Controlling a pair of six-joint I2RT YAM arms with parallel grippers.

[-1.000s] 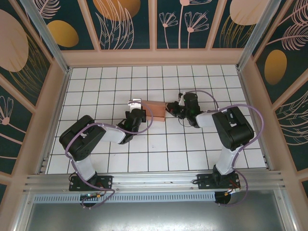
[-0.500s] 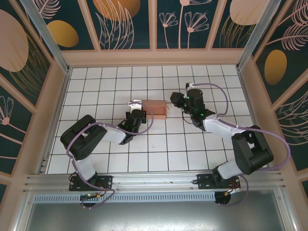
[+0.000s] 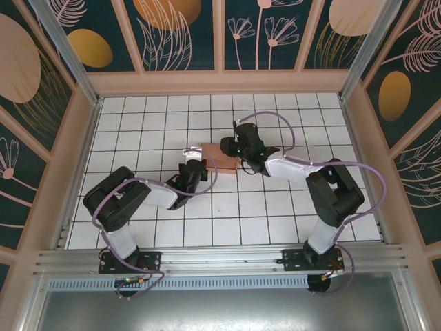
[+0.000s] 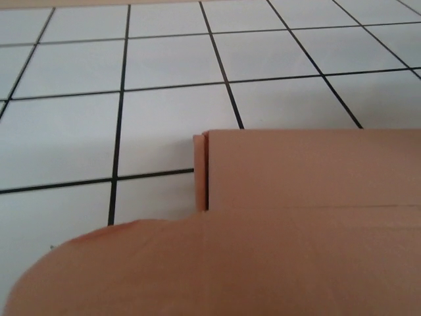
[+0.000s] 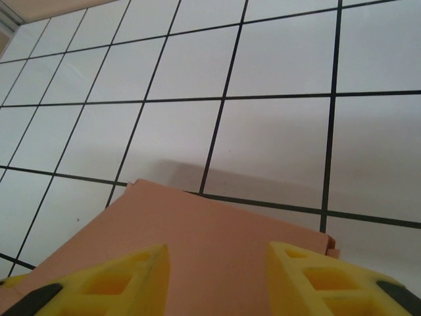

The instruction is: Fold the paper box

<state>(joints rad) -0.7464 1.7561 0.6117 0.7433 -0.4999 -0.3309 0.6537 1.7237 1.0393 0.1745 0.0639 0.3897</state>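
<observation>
White-tiled table (image 3: pixel 138 117), paper box (image 3: pixel 215 158), floral walls (image 3: pixel 180 38)

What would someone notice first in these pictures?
The pink paper box, folded up, lies in the middle of the white tiled table. The left gripper is at its left end. The right gripper hangs over its right end, yellow fingers apart.

Matt, smooth cardboard paper box (image 4: pixel 309 178)
</observation>
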